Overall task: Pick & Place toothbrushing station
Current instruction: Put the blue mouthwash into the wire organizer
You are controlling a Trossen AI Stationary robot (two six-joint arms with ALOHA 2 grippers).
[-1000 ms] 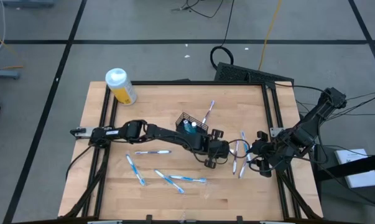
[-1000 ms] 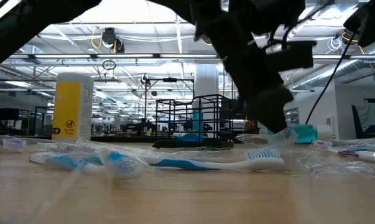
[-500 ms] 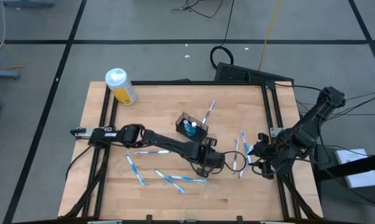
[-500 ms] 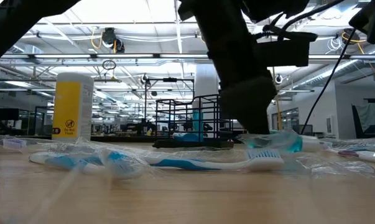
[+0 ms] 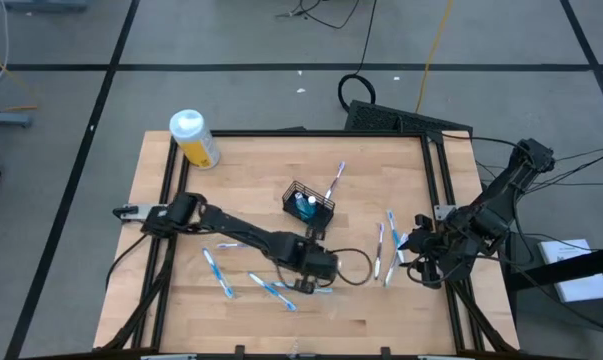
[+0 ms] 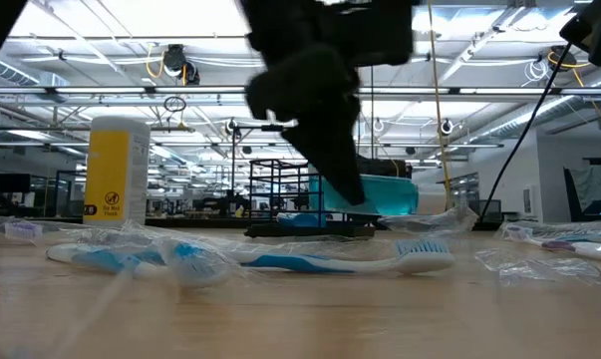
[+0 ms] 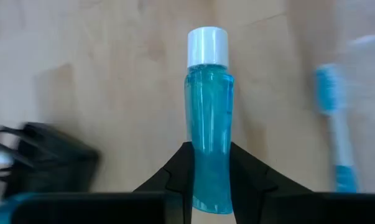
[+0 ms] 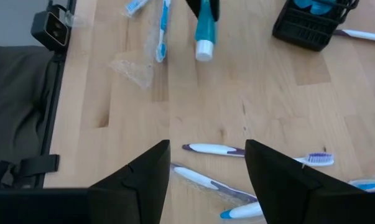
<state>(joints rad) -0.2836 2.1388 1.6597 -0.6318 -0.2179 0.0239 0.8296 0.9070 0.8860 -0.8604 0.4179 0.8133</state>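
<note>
My left gripper is near the middle of the table, nearer its front edge, shut on a small teal bottle with a white cap. The bottle also shows in the low view and in the right wrist view. The black wire basket stands on the table behind my left gripper, with teal things inside and a toothbrush lying behind it. White-and-blue toothbrushes lie scattered on the table. My right gripper is open and empty at the table's right edge. My left gripper pinches the teal bottle between its two fingers at the end opposite the cap. The bottle lies across the fingers, which point mostly down, the white cap at the free end. It is lifted clear of the table, roughly level.
A yellow bottle with a white cap stands at the far left corner. Toothbrushes lie at the near left and at the right by my right gripper. Clear wrappers lie on the wood.
My left gripper has gone toward the table's left and near edges, away from my right gripper, taking the teal bottle with it. The bottle, low by the table before, now hangs lifted clear in front of the basket in the low view.
</note>
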